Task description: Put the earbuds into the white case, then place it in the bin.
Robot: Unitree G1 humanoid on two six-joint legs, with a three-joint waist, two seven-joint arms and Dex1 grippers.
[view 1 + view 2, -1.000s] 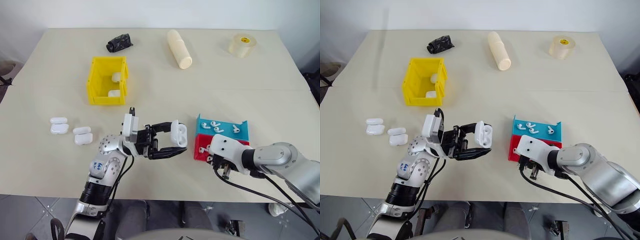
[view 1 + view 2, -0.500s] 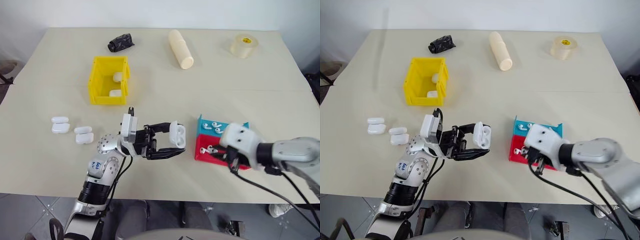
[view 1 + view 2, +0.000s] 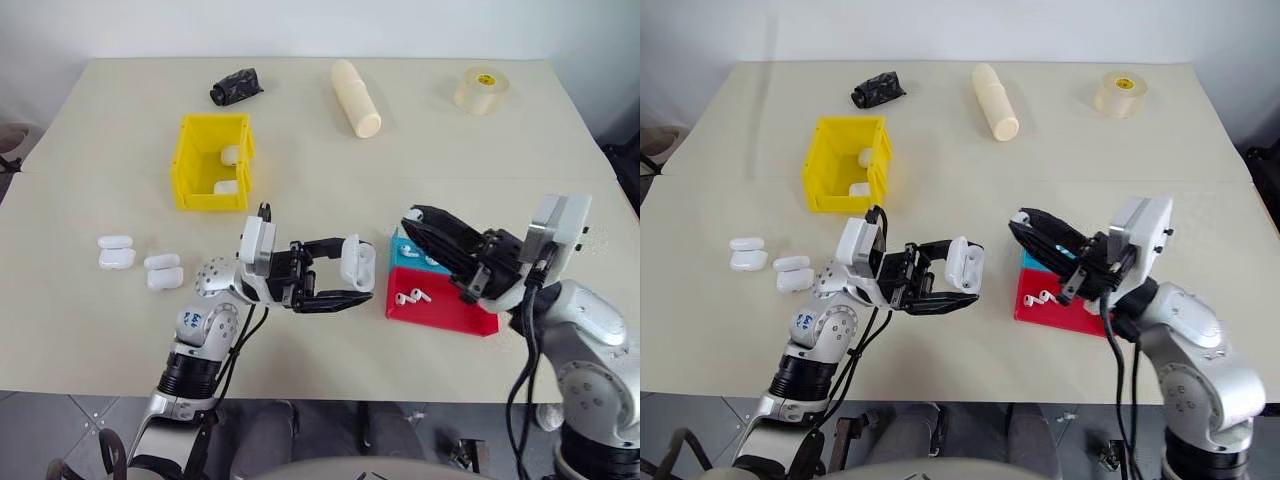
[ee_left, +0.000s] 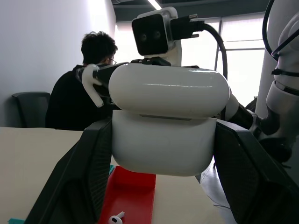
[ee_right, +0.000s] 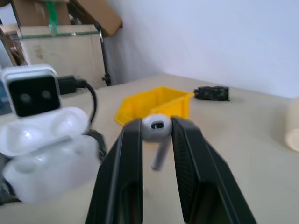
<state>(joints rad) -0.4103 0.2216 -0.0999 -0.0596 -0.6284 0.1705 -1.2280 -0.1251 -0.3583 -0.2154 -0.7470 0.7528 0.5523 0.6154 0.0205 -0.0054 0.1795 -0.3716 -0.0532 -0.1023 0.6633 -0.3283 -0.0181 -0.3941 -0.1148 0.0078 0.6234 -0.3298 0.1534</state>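
Tabletop point(image 3: 300, 150) in pale beige is being occupied by everything in the scene. The bin point(image 3: 212, 160), bright yellow and open-topped, is being kept on the left half, and two white cases are being held inside it against its right wall. A cream cylinder point(image 3: 356, 96), a roll of clear tape point(image 3: 481, 89) and a crumpled black object point(image 3: 236, 85) are being left along the far edge. A red tray point(image 3: 440, 308) and, touching it on the far side, a blue tray point(image 3: 412, 256) are being kept on the right half; two earbuds point(image 3: 410, 296) are being left lying in the red one. Two more white cases point(image 3: 140, 262) are being left near the left edge.

The white case point(image 3: 356, 264), with its lid flipped open, is being gripped between the closed jaws of the left gripper point(image 3: 340, 272) above the table, between the bin and the trays. A single earbud point(image 5: 156, 128) is being pinched by its head between the narrow-set jaws of the right gripper point(image 3: 412, 222), with its stem hanging free; this gripper is being held over the trays, pointed toward the open case and apart from it.

A person point(image 4: 77, 100) is being shown seated in the background of the left wrist view.
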